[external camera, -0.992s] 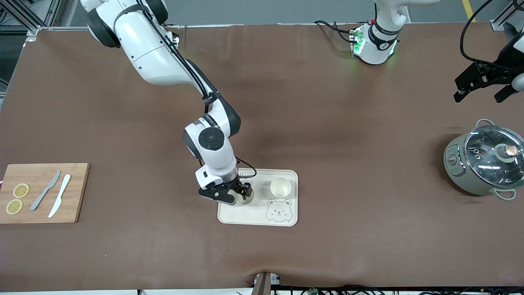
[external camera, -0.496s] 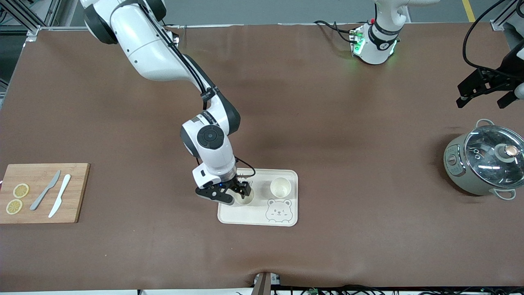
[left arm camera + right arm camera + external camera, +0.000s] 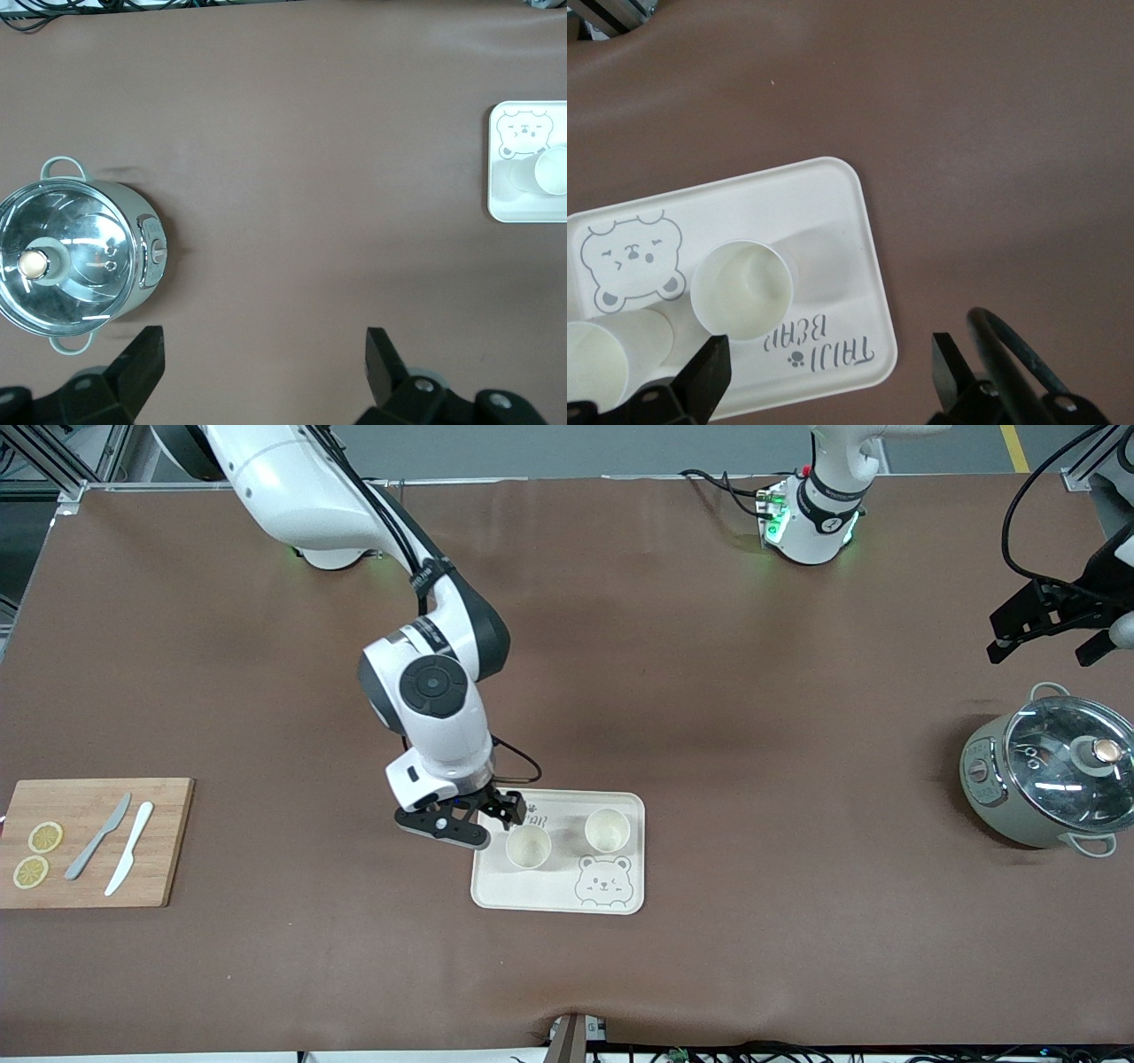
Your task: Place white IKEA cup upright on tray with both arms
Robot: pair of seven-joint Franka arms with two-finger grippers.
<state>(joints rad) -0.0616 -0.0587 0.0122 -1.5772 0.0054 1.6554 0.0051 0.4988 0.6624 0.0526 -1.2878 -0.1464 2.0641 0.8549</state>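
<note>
The cream tray (image 3: 496,890) with its bear drawing lies on the brown table. Two white cups stand upright on it, mouths up: one (image 3: 528,846) toward the right arm's end, the other (image 3: 607,830) beside it. My right gripper (image 3: 492,821) hangs open and empty over the tray's lettered corner, just clear of the first cup. Its wrist view shows the tray (image 3: 833,204), that cup (image 3: 740,290) and the open right gripper (image 3: 828,354). My left gripper (image 3: 1044,646) waits open and empty over bare table by the pot; in its own view the left gripper (image 3: 263,343) holds nothing.
A wooden cutting board (image 3: 97,872) with two knives and lemon slices lies at the right arm's end. A grey pot with a glass lid (image 3: 1050,771) stands at the left arm's end, also seen as the pot (image 3: 75,257).
My right gripper has drawn back and up from the cup toward its own base, leaving that cup standing free on the tray. The left gripper has barely shifted.
</note>
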